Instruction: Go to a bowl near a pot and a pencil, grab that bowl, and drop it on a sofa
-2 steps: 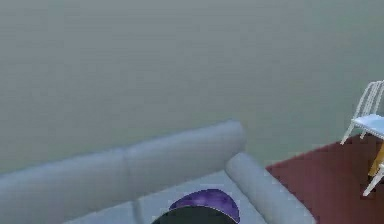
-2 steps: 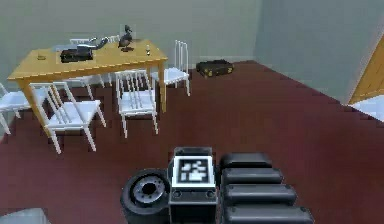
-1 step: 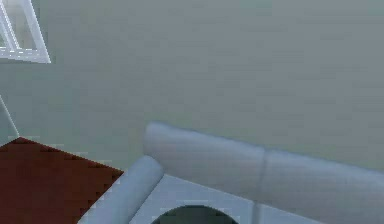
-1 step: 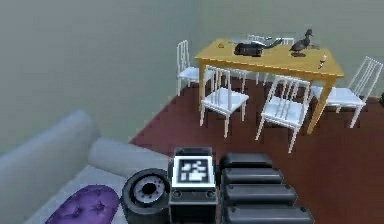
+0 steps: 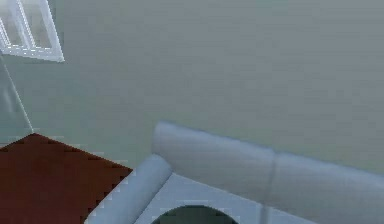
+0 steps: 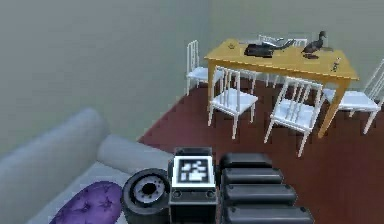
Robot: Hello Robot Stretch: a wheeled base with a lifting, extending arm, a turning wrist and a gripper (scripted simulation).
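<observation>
**At the sofa, unsure what I carry**

Forward view: a pale sofa (image 5: pixel 215 160) runs across the lower right against a plain wall. Dark red floor (image 5: pixel 50 180) lies to its left, and a window (image 5: pixel 30 30) sits up in the corner. At the bottom edge, over the seat, is a dark round shape (image 5: pixel 190 214) (it might be the bowl, but its outline alone does not settle that). So I cannot say for certain where the bowl is.

Arm side view: my arm (image 6: pixel 255 190) rises from the bottom edge with a white marked square (image 6: pixel 193 170) at its end. My gripper (image 6: pixel 146 196) is just left of that, a dark round body. The sofa seat and a purple cushion (image 6: pixel 95 205) lie right behind it, so I cannot tell whether my fingers hold anything, or how they stand. Well apart across the floor, a yellow table (image 6: pixel 290 65) with white chairs (image 6: pixel 235 98) around it carries a few dark things.

What could go wrong, as I judge it:
- If I carry the bowl and let go too near the seat's front edge, it could roll off onto the floor.
- If it lands on the cushion's slope, it could tip over.
- If I carry nothing, a drop here achieves nothing.
- My arm sits low beside the sofa, so a careless turn of the base could knock it against the sofa.
</observation>
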